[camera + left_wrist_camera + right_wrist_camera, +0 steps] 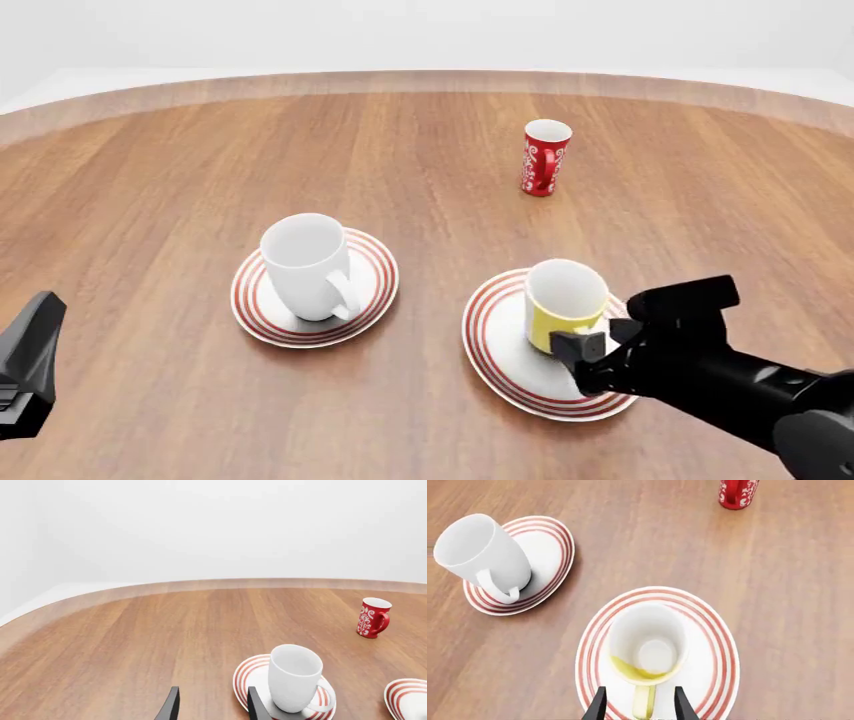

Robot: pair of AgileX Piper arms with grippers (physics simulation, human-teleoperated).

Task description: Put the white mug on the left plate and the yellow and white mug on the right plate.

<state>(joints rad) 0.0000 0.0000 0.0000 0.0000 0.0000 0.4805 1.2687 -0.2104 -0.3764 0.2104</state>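
Observation:
The white mug (310, 265) stands upright on the left plate (260, 312); both also show in the left wrist view, mug (293, 677) and plate (247, 676). The yellow and white mug (567, 305) stands upright on the right plate (501, 350). In the right wrist view the mug (647, 647) sits on that plate (714, 645), its yellow handle between the fingers of my right gripper (640, 707), which are apart and do not pinch it. My left gripper (213, 710) is open and empty, off to the left of the white mug, low at the front view's left edge (30, 360).
A slim red cup with white swirls (545, 158) stands upright far back, right of centre, and shows in the left wrist view (372, 617). The wooden table's curved far edge (427, 82) runs across the back. The right arm (747, 385) comes in from the lower right.

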